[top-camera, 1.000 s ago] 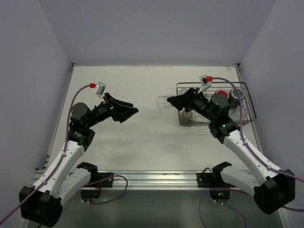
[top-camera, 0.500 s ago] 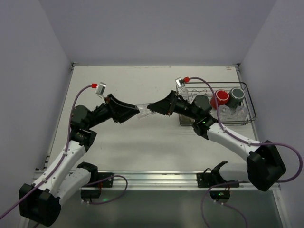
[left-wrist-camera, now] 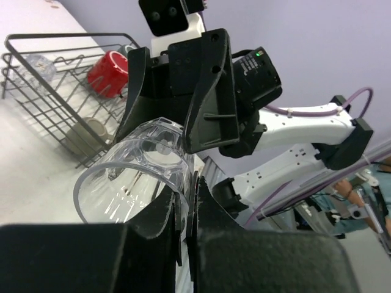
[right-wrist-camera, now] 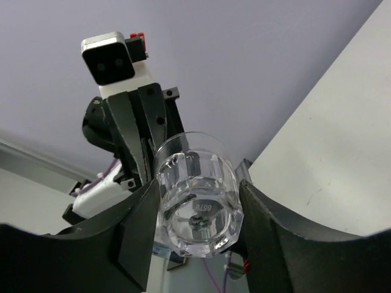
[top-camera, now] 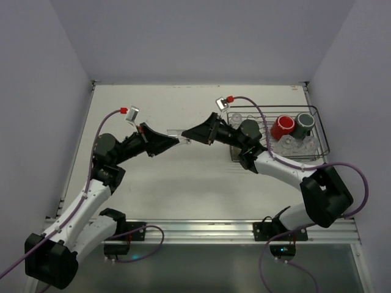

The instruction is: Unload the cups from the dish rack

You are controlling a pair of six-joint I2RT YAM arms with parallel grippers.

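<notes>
A clear cup [top-camera: 176, 133] hangs in mid-air over the table's middle, between both grippers. My left gripper [left-wrist-camera: 186, 183] is shut on its rim wall, one finger inside and one outside. My right gripper [right-wrist-camera: 198, 190] still has its fingers against the sides of the cup's thick base [right-wrist-camera: 198, 213]. The dish rack [top-camera: 321, 131] stands at the far right. It holds a red cup [top-camera: 283, 127], a dark grey cup [top-camera: 305, 123] and clear cups [top-camera: 292, 144]. An olive-tan mug [left-wrist-camera: 91, 129] shows inside the rack in the left wrist view.
The right arm [top-camera: 275, 168] stretches leftward across the rack's near-left corner. White walls enclose the table on three sides. A metal rail [top-camera: 201, 229] runs along the near edge between the arm bases.
My right arm carried the clear cup left, out of the rack to the table's middle. My left gripper stayed almost still and closed on the rim.
</notes>
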